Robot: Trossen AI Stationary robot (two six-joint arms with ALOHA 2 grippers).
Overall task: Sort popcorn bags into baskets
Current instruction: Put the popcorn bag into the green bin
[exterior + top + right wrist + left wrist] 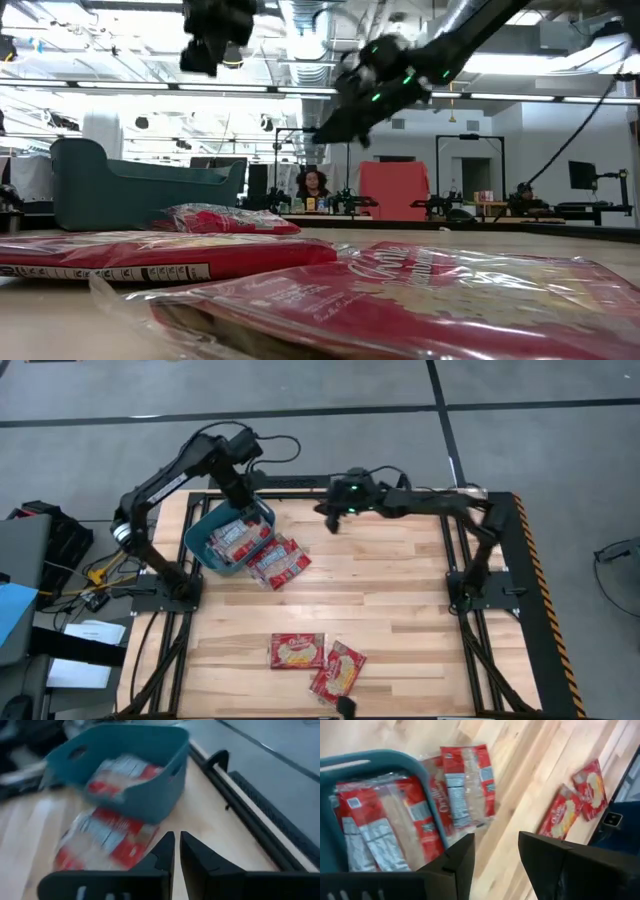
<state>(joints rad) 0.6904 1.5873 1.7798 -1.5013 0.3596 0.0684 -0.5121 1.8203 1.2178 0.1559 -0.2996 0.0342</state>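
Popcorn bags [232,538] partly sit in the teal basket [200,545], w/ 2 more [280,564] touching its side.

Left wrist view: left tool [495,852] released, above the rim.

Right wrist view: right tool [177,851] clenched, empty, nearby. Arms might clash or shove the basket.

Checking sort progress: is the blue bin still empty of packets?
No: in the high view the bin already holds red packets, with more lying on the table beside it.
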